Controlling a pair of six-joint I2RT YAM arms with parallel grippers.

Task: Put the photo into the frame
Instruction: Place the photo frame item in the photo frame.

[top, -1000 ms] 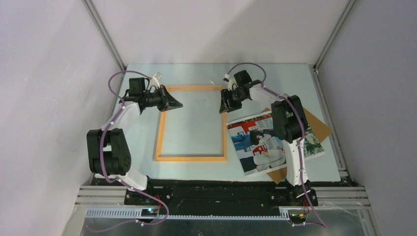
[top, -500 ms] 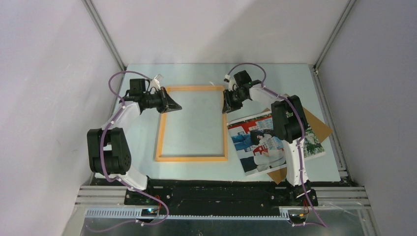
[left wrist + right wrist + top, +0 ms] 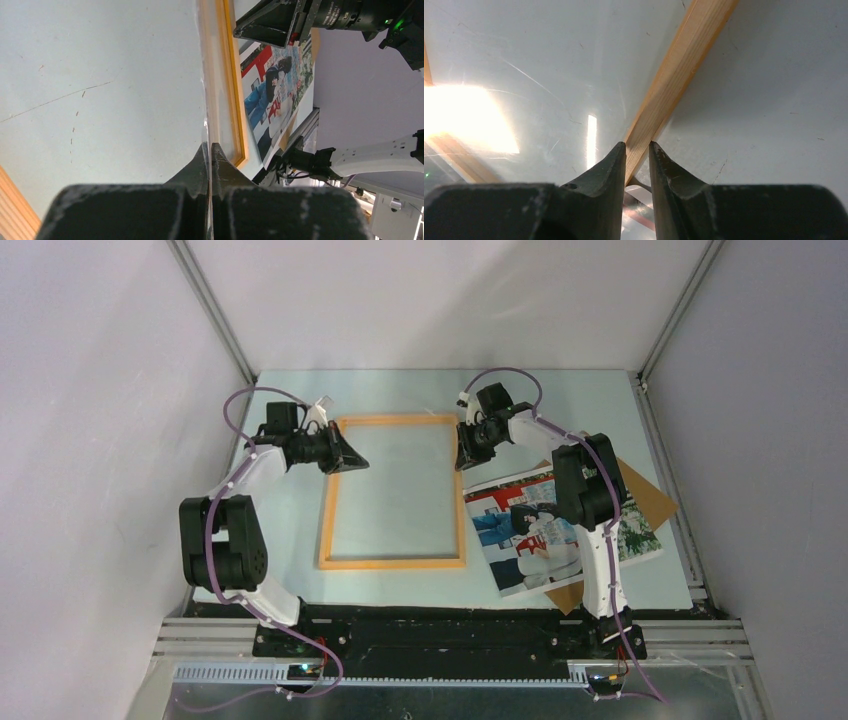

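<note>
The light-orange frame point(image 3: 392, 562) lies flat mid-table, and a clear pane inside it throws glare in the right wrist view. The photo point(image 3: 530, 540) lies to its right, partly under the right arm. My right gripper point(image 3: 462, 462) is at the frame's right rail near the far corner. Its fingertips point(image 3: 638, 145) stand on either side of the wooden rail point(image 3: 679, 65), not yet closed on it. My left gripper point(image 3: 358, 462) hovers just inside the frame's left rail and is shut point(image 3: 210, 146) on a thin clear sheet seen edge-on. In the left wrist view the frame point(image 3: 231, 75) and photo point(image 3: 272, 95) lie beyond.
A brown backing board point(image 3: 650, 495) lies under the photo at the right, with its corners sticking out. Grey walls enclose the table on three sides. A metal rail point(image 3: 690, 550) runs along the table's right edge.
The right gripper's jaws have narrowed around the frame's right rail. The frame has shifted slightly to the right. The left gripper stays shut and has drifted a little.
</note>
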